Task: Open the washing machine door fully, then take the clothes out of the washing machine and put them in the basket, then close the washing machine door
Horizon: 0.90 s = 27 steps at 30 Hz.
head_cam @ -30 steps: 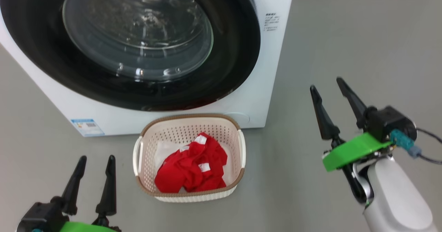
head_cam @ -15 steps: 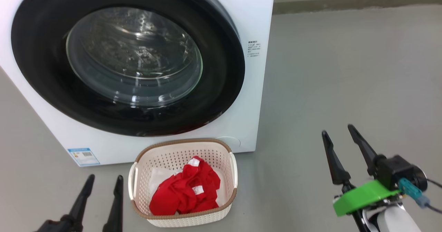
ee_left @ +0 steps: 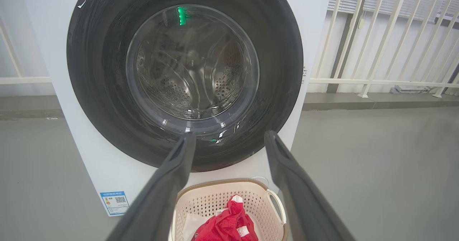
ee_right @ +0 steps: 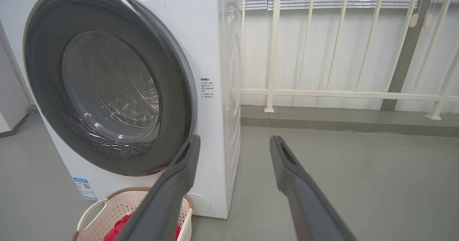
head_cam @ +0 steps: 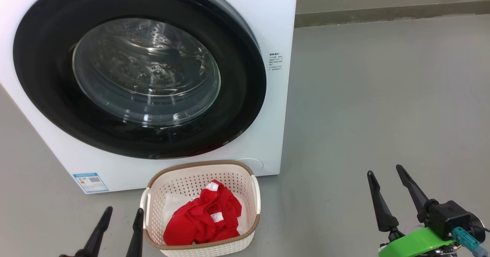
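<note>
The white washing machine [head_cam: 277, 16] stands on the floor with its round black-rimmed washing machine door [head_cam: 145, 69] shut flat against the front. Through the glass I see steel drum wall and no fabric. The cream basket [head_cam: 199, 166] sits just before the machine, and the red clothes [head_cam: 203, 218] lie crumpled inside it. My left gripper [head_cam: 124, 211] is open at the basket's left side, empty. My right gripper [head_cam: 384, 170] is open over bare floor to the right, empty. The left wrist view shows door [ee_left: 184, 72], basket [ee_left: 222, 182] and clothes [ee_left: 226, 226] beyond open left gripper [ee_left: 229, 135]. In the right wrist view, my right gripper [ee_right: 235, 138] points past the machine's right corner.
A blue sticker [head_cam: 90, 181] marks the machine's lower left front. Grey floor [head_cam: 383, 96] stretches to the right of the machine. A low kerb [ee_right: 340, 121] and a white railing [ee_right: 340, 94] run along the back.
The head camera has tilted up, so the whole picture slid down. Beyond that shift, my right gripper has dropped lower and back toward me, still open. The basket and clothes lie as before.
</note>
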### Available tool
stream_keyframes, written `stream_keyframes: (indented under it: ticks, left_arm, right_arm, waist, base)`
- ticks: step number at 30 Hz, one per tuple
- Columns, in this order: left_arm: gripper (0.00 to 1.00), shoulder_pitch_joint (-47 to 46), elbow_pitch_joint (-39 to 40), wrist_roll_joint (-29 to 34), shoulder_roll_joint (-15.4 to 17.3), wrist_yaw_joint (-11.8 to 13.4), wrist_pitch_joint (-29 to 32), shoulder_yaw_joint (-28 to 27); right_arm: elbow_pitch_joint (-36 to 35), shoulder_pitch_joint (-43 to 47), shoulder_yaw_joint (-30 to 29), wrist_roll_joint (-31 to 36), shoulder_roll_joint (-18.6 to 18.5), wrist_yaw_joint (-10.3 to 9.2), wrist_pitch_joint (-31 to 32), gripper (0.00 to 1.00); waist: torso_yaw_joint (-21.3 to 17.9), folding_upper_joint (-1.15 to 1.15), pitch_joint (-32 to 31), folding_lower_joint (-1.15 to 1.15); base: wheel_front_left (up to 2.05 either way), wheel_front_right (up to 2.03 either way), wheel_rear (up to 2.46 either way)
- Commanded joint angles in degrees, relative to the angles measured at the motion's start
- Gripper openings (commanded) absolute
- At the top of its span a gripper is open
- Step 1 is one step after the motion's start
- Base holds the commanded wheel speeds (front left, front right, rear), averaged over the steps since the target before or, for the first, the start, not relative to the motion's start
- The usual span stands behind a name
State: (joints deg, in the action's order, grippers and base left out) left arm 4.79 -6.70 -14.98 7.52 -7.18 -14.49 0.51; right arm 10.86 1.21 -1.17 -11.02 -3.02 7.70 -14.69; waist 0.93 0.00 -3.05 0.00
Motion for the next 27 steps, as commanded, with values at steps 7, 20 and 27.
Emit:
stream_keyframes:
  ticks: [7,20,27]
  left_arm:
    - [1.00,-1.32,0.86,1.01,1.46,-0.31,-0.51,-2.23]
    - [0.00,-0.06,-4.21,-1.92,-0.44,0.08,1.27,0.27]
    - [0.00,-0.54,-4.34,-5.69,-0.65,0.06,2.26,-0.09]
  right_arm:
    - [-1.59,-0.87,0.55,0.14,-0.08,-0.21,-0.31,1.00]
    - [3.06,0.81,-0.23,-3.31,0.52,0.01,1.03,0.00]
    - [3.02,0.47,-0.46,-7.21,0.50,0.00,2.02,0.00]
  waist:
    - [-0.32,0.00,0.28,0.00]
    - [-0.45,0.00,0.39,0.09]
    - [-0.47,0.00,0.56,0.01]
  base:
    - [0.00,0.00,0.00]
    - [0.00,0.00,0.00]
    - [0.00,0.00,0.00]
